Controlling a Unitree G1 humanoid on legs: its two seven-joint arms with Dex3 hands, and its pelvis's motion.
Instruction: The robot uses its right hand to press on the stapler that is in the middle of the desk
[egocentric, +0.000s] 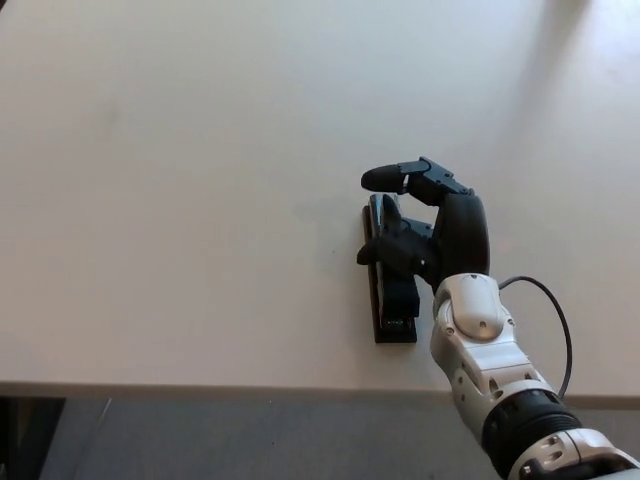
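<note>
Fingers (385, 247) of the right hand (430, 230) lie curled across the top of the stapler (390, 290), one black digit crossing it sideways, another pointing up along it. A third digit sticks out left above the stapler's far end, apart from the others. Fingers spread, not pinching; resting on the stapler's upper arm, contact looks likely but can't confirm pressure. One stapler, black, lying lengthwise near the desk's (180, 200) front edge, right of centre, near end visible below the hand. One robot hand in view, white-grey forearm (485, 345) entering from bottom right, thin black cable (562, 320) looping beside the wrist. One desk, pale, plain. No containers.
</note>
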